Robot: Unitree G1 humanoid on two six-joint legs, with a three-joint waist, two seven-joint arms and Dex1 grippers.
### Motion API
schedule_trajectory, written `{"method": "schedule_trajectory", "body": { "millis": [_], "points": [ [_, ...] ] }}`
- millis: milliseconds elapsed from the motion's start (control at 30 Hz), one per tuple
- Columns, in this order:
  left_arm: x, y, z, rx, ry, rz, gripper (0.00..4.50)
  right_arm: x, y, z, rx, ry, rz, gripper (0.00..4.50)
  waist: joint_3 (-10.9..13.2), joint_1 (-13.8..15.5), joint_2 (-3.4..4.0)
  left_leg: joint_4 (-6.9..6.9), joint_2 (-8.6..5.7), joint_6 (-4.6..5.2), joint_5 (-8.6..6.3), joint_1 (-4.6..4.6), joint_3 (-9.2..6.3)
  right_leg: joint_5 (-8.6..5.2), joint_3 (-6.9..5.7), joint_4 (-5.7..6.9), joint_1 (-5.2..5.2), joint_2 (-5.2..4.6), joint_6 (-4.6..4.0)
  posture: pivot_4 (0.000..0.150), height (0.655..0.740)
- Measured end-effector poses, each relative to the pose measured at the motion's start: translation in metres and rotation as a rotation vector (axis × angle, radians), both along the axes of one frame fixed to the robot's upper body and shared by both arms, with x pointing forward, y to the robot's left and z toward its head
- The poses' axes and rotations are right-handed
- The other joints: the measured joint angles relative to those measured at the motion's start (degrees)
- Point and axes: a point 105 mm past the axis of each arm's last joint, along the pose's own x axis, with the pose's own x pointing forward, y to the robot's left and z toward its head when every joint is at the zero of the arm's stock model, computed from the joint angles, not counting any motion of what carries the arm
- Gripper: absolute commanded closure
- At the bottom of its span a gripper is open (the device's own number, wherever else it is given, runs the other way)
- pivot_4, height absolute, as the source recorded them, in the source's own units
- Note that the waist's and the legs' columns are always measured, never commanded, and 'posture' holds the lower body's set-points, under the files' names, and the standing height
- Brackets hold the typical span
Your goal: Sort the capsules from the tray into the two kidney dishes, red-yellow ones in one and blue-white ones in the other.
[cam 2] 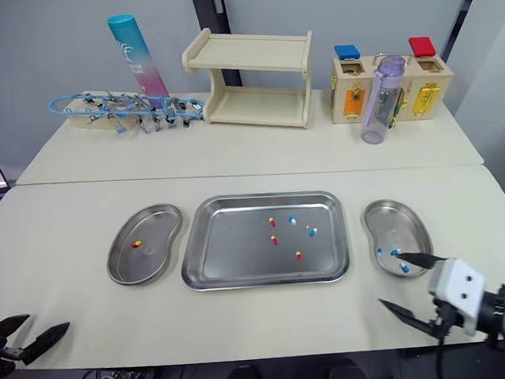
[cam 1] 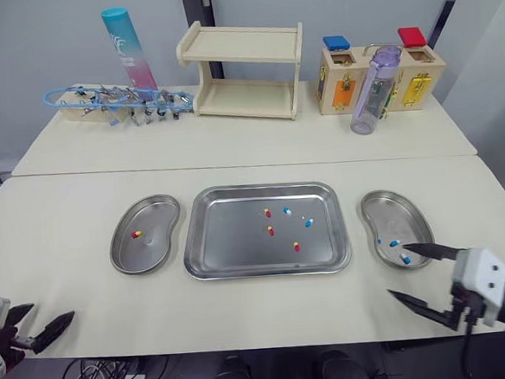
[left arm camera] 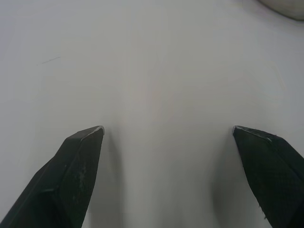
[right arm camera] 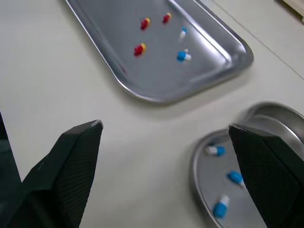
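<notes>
The right gripper (cam 1: 397, 270) hangs open over the front right corner of the table (cam 1: 64, 220), one fingertip above the near rim of the right kidney dish (cam 1: 410, 213), which holds three blue-white capsules (right arm camera: 236, 177). The left gripper (cam 1: 51, 311) gapes empty at the front left corner. Mid-table, the tray (cam 1: 204, 245) carries three red-yellow capsules (cam 1: 271, 231) and two blue-white. The left kidney dish (cam 1: 162, 201) holds one red-yellow.

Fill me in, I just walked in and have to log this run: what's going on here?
A humanoid robot is sorting capsules. The tray holds three red-yellow capsules and two blue-white capsules. The left dish has one red-yellow, the right dish three blue-white. The left end effector and right end effector hover open and empty near the table front edge.
</notes>
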Motion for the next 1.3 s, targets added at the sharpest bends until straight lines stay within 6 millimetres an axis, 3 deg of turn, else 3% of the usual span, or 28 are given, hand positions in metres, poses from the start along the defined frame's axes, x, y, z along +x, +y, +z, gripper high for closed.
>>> {"method": "schedule_trajectory", "body": {
  "millis": [233,367,433,533,700,867,1033,1300],
  "points": [
    [0.013,-0.030,0.025,0.050,-0.008,-0.231,0.01,0.004,0.027,-0.015,0.081,0.005,-0.004,0.00,-0.05,0.77,-0.09,0.00,0.00,0.00,0.00,-0.03,-0.04,0.00,-0.05,-0.03,-0.01,0.00,0.00,0.150,0.7400],
    [0.056,-0.101,0.060,0.061,-0.102,-0.564,0.01,0.002,0.036,-0.021,0.103,0.013,0.012,0.00,-0.08,1.36,-0.11,0.05,-0.04,-0.01,0.00,-0.02,-0.10,0.01,-0.10,-0.04,0.09,-0.01,0.02,0.150,0.7400],
    [0.071,-0.131,0.068,0.055,-0.137,-0.681,0.01,0.002,0.039,-0.022,0.106,0.014,0.018,0.00,-0.16,0.81,-0.23,0.04,-0.03,-0.01,0.00,-0.02,-0.10,0.01,-0.09,-0.02,0.07,0.00,0.02,0.150,0.7400],
    [0.084,-0.168,0.067,0.022,-0.147,-0.823,0.19,0.003,0.041,-0.025,0.105,0.022,0.016,0.00,-0.12,-0.32,-0.11,0.03,-0.01,0.00,0.00,-0.01,-0.01,0.01,0.00,0.06,-0.02,0.03,0.01,0.150,0.7400],
    [0.108,-0.228,0.068,-0.071,-0.204,-1.032,1.56,0.006,0.050,-0.023,0.119,0.005,0.035,0.00,-0.07,-0.56,-0.01,0.10,-0.02,0.01,0.01,-0.03,-0.06,0.01,-0.04,0.12,-0.02,0.06,0.02,0.150,0.7400],
    [0.137,-0.266,0.054,-0.059,-0.197,-1.136,1.56,0.003,0.056,-0.029,0.121,0.044,0.043,0.00,-0.07,-0.32,-0.01,0.24,-0.06,0.01,0.01,-0.07,-0.12,0.03,-0.08,0.13,0.02,0.06,0.05,0.150,0.7400],
    [0.150,-0.294,0.041,-0.076,-0.157,-1.179,1.56,0.006,0.060,-0.026,0.128,0.031,0.027,0.00,-0.07,-0.60,-0.02,0.27,-0.06,0.02,0.01,-0.12,-0.15,0.03,-0.09,0.13,0.00,0.06,0.06,0.150,0.7400],
    [0.157,-0.314,0.017,-0.061,-0.071,-1.134,1.56,0.004,0.065,-0.026,0.136,0.033,0.017,0.00,-0.07,-0.54,-0.02,0.32,-0.07,0.02,0.01,-0.13,-0.18,0.03,-0.11,0.14,0.02,0.06,0.06,0.150,0.7400]
  ]
}}
